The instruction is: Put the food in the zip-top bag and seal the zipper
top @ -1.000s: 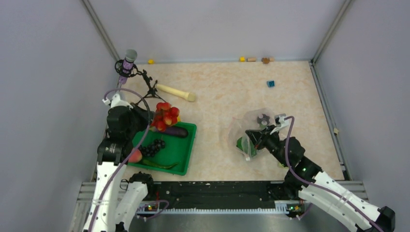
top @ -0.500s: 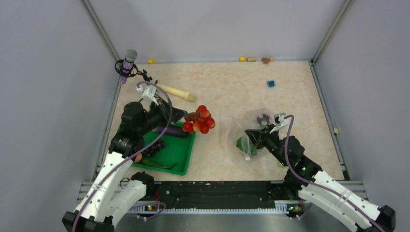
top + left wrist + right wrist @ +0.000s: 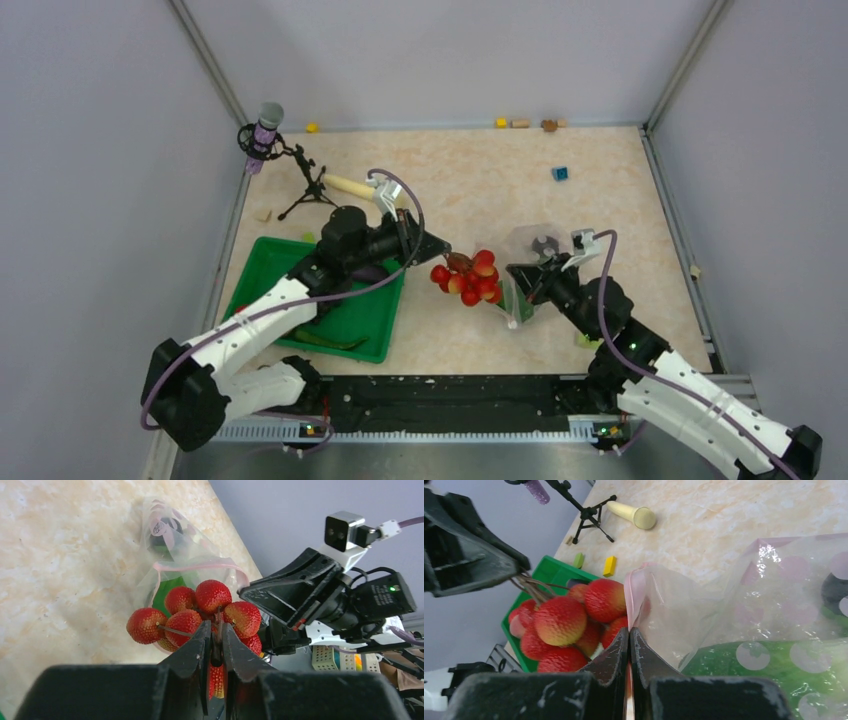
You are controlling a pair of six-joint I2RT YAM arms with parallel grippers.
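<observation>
My left gripper (image 3: 215, 625) is shut on the stem of a bunch of red lychees (image 3: 212, 596). The bunch hangs above the table just left of the zip-top bag (image 3: 535, 255), at its mouth. In the top view the left gripper (image 3: 440, 250) reaches across from the tray, lychees (image 3: 470, 280) dangling below it. My right gripper (image 3: 629, 630) is shut on the pink zipper (image 3: 634, 587) and holds the mouth edge up. Green bok choy (image 3: 744, 675) lies inside the clear bag (image 3: 744, 595). The lychees (image 3: 560, 620) hang just outside the raised edge.
The green tray (image 3: 375, 330) lies under the left arm with a thin green vegetable (image 3: 325, 340) in it. A wooden rolling pin (image 3: 350, 185) and a microphone tripod (image 3: 300, 195) stand behind it. A blue block (image 3: 560, 173) sits far right; small bits line the back wall.
The left arm has swung right from above the tray, carrying the lychees to the bag's mouth. The right gripper has kept its hold on the bag's edge.
</observation>
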